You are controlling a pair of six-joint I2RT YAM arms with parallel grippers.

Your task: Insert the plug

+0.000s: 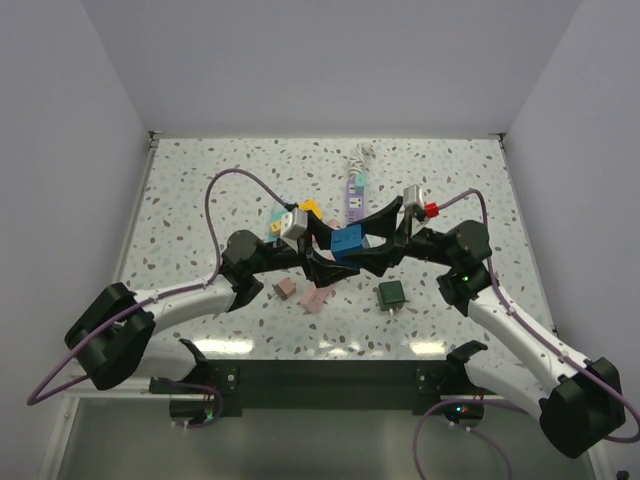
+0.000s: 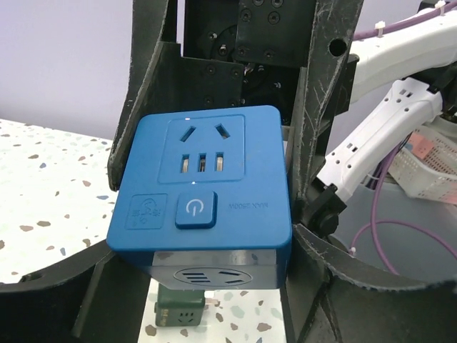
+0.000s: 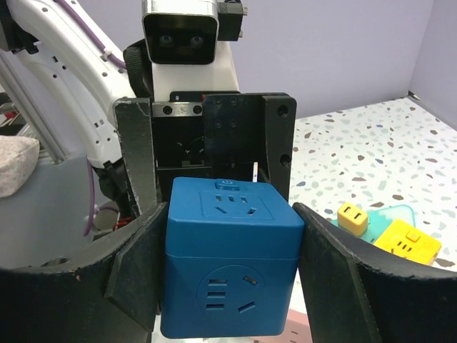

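Two arms meet over the counter [image 1: 200, 190] from above, blue socket cube [image 1: 347, 243] aloft between them, dark green plug [image 1: 391, 294] lying on the counter nearby. Left wrist: left tool [image 2: 200, 246] pinches the cube. Right wrist: right tool [image 3: 230, 236] clamps it too.

A blue socket cube [image 2: 203, 193] with rounded corners, slotted outlets on several faces and a power button on one is held level in mid-air. A small dark green plug [image 1: 391, 294] lies on the speckled table [image 1: 200, 190], nearer and apart.
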